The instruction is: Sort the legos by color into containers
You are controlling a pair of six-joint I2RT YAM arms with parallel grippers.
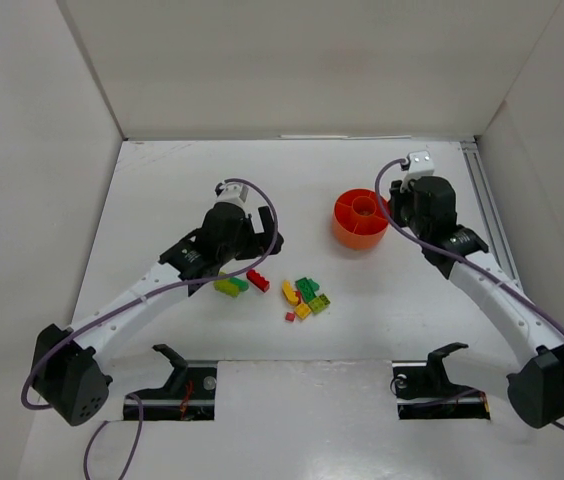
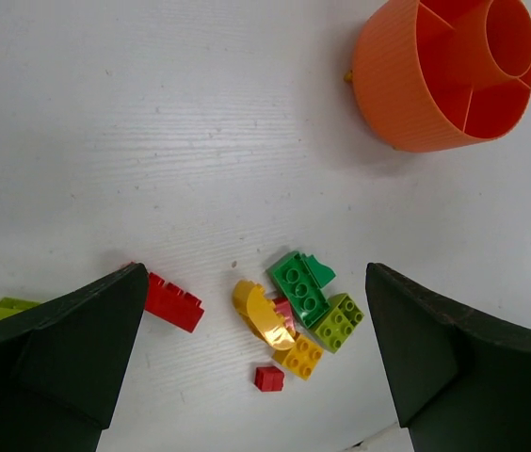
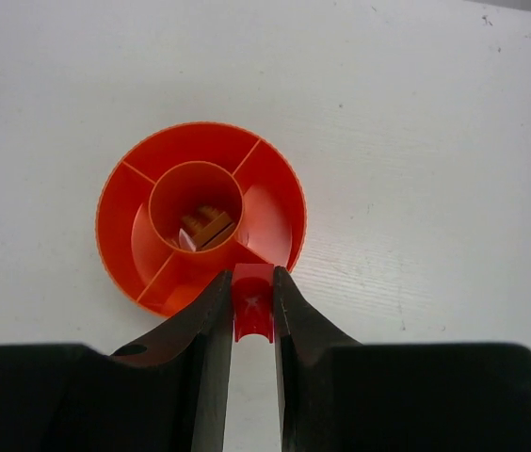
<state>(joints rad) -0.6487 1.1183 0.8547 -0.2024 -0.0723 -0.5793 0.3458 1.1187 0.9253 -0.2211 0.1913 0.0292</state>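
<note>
The right hand [image 3: 251,276] is clenched on a small red lego [image 3: 253,311], pinched between its two dark fingers [image 3: 200,339] up at the right rim of the orange dish [image 3: 115,202]. The dish stands in the far right part of the tabletop [image 1: 162,190], well apart from the loose pieces. It is round and split into compartments around a central cup [image 3: 164,193], and a tan brick [image 3: 207,229] lies inside that cup. The left hand [image 2: 254,278] is released and grasps nothing, its jaws spread wide above the other legos [image 1: 307,296], which lie near the middle of the tabletop, towards the near edge. In the left wrist view, a long red brick [image 2: 173,301] sits just beside the left finger. To its right is a tight cluster: a curved yellow brick [image 2: 261,318], a green brick [image 2: 296,281], a lime brick [image 2: 339,322], a small yellow brick [image 2: 300,356] and a tiny red piece [image 2: 268,379]. Another lime brick [image 2: 7,308] shows partly behind the left finger, at the picture's edge.
</note>
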